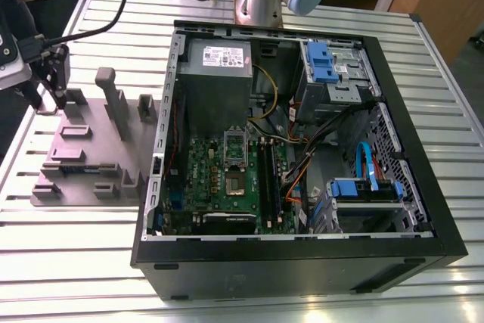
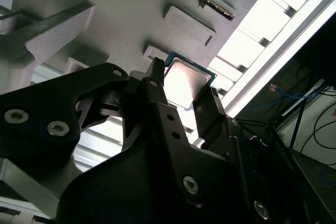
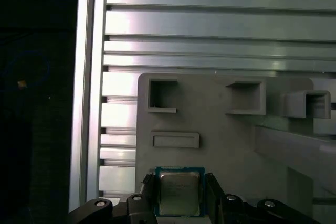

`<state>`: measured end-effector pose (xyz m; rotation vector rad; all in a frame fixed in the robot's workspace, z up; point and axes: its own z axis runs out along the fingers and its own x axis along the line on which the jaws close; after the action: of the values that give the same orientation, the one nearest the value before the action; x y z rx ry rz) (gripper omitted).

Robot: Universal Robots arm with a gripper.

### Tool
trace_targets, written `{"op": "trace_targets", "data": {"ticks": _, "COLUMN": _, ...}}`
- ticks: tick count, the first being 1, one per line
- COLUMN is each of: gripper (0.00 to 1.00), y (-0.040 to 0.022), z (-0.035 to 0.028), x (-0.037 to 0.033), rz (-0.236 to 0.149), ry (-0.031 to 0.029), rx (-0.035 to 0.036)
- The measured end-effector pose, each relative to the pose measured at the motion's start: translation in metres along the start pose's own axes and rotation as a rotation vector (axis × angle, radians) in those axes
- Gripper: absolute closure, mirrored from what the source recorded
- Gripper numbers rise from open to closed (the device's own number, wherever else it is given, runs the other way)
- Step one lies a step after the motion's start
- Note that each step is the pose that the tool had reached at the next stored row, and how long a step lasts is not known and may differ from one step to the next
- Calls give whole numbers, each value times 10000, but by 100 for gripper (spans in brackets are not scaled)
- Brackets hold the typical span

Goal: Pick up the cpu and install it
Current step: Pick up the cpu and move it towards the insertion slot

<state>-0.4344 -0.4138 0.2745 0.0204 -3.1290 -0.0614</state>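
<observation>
The cpu, a small square chip with a silvery top and a greenish rim, sits between my gripper's two black fingers, which press against its opposite sides. In the second wrist view the cpu sits at the fingertips, just over the grey fixture plate. In the exterior view my gripper is at the far left end of the grey fixture plate, well away from the open computer case. The dark square socket lies on the green circuit board inside the case.
The grey fixture plate carries upright posts and small raised blocks. A grey box with a white label, coloured cables and blue drive brackets crowd the case. The slatted metal table ends in an edge rail close beside the plate.
</observation>
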Motion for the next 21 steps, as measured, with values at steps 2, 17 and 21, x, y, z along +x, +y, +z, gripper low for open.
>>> {"op": "trace_targets", "data": {"ticks": 2, "gripper": 53, "y": 0, "z": -13, "x": 0, "rz": 0, "ry": -1, "rx": 0}}
{"op": "trace_targets", "data": {"ticks": 17, "gripper": 53, "y": 5, "z": -118, "x": 1, "rz": 0, "ry": 0, "rx": 0}}
{"op": "trace_targets", "data": {"ticks": 21, "gripper": 53, "y": 6, "z": -135, "x": 1, "rz": 0, "ry": -3, "rx": -2}}
